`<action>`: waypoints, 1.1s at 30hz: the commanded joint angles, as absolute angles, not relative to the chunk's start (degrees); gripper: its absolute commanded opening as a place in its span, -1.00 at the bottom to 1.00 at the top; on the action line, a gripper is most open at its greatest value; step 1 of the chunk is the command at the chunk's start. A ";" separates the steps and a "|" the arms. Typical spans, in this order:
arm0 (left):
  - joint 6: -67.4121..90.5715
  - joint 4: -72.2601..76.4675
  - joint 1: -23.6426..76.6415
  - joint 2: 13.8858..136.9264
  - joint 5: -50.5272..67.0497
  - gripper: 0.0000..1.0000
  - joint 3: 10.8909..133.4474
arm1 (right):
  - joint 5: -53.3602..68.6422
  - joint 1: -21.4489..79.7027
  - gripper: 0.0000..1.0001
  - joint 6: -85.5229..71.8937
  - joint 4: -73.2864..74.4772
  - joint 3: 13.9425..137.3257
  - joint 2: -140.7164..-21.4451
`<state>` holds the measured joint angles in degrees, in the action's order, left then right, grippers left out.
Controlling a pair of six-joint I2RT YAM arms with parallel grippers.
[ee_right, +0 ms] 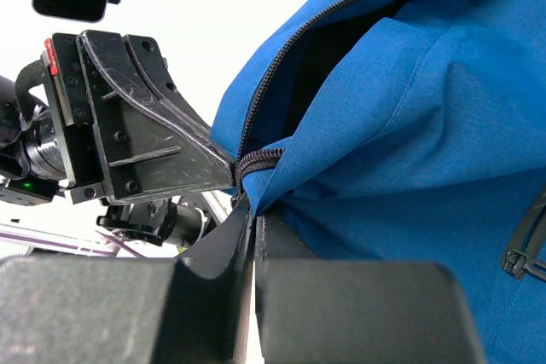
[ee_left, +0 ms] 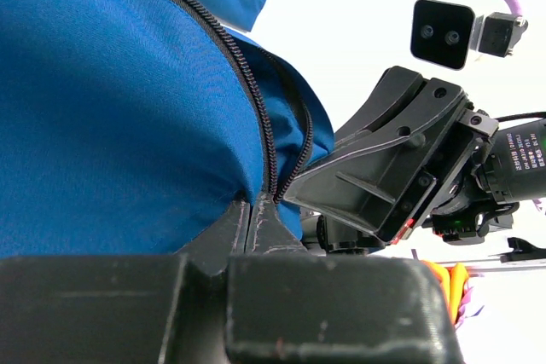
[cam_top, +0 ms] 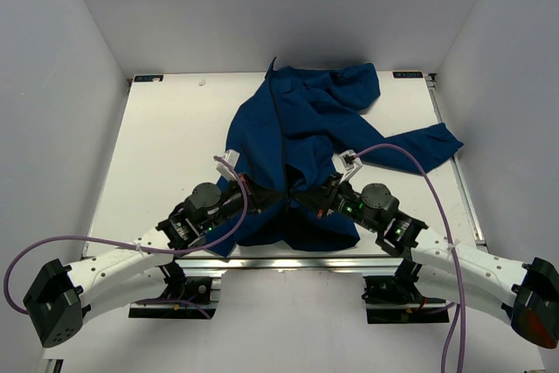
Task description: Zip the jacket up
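Observation:
The royal-blue jacket (cam_top: 301, 133) lies crumpled on the middle of the table, collar at the far side and hem towards me. Its dark zipper line (cam_top: 279, 128) runs down the front. My left gripper (cam_top: 264, 191) is shut on the jacket's hem edge beside the zipper teeth (ee_left: 247, 83); in the left wrist view its tips (ee_left: 252, 210) pinch the fabric. My right gripper (cam_top: 316, 196) is shut on the opposite hem edge at the zipper's lower end (ee_right: 256, 162); in the right wrist view its tips (ee_right: 252, 210) pinch the fabric. The two grippers nearly touch. The slider is hidden.
One sleeve (cam_top: 424, 144) stretches out to the right, near the table's right edge. The white table (cam_top: 166, 146) is boxed in by white walls at the left, right and back. Purple cables (cam_top: 410, 159) loop over both arms. A metal rail (cam_top: 288, 259) runs along the front edge.

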<state>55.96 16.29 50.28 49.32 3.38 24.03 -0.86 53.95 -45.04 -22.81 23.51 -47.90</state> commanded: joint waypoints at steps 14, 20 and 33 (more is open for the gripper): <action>53.09 15.20 51.33 47.11 4.39 -1.00 24.26 | -5.00 53.79 -1.00 -44.39 -21.89 30.05 -48.25; 51.42 14.94 51.42 46.41 6.06 -1.00 23.91 | -5.72 53.79 -1.00 -43.51 -19.16 31.73 -47.90; 50.63 14.15 52.03 47.29 6.24 -1.00 24.26 | -6.23 53.70 -1.00 -47.80 -19.25 33.05 -49.39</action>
